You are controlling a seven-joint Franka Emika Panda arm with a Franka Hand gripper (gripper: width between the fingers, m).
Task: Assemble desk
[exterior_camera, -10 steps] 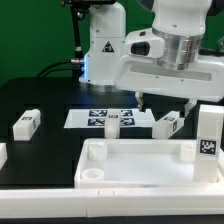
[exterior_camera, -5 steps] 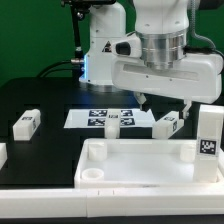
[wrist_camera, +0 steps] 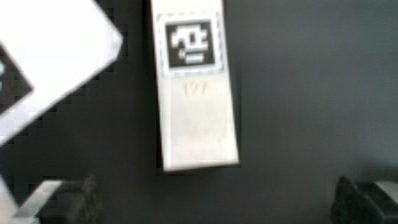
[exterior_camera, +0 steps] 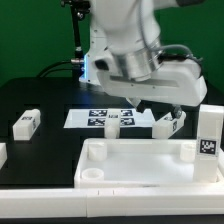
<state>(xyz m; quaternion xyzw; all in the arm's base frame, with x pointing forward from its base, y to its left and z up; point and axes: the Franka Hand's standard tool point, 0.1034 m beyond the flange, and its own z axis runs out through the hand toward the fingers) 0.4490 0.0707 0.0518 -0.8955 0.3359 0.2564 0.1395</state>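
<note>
The desk panel (exterior_camera: pixel 130 151), a wide white rimmed tray with corner sockets, lies at the front of the black table. Loose white tagged legs lie behind it: one at the exterior view's left (exterior_camera: pixel 27 122), one on the marker board (exterior_camera: pixel 113 122) and one further right (exterior_camera: pixel 168 123). Another leg (exterior_camera: pixel 209 131) stands upright at the panel's right corner. My gripper (exterior_camera: pixel 158 108) hangs open just above the right lying leg. In the wrist view that leg (wrist_camera: pixel 196 85) lies lengthwise ahead of the gripper (wrist_camera: pixel 214 205), whose dark fingers (wrist_camera: pixel 63 200) stand wide apart with nothing between them.
The marker board (exterior_camera: pixel 95 117) lies flat behind the panel, and a white sheet edge (wrist_camera: pixel 54 60) shows beside the leg in the wrist view. The white robot body (exterior_camera: pixel 120 50) fills the back. A further white piece (exterior_camera: pixel 2 155) sits at the left border.
The arm has swung and tilted toward the exterior view's left, with the wrist turned. The gripper stays open over the right leg. No part has moved.
</note>
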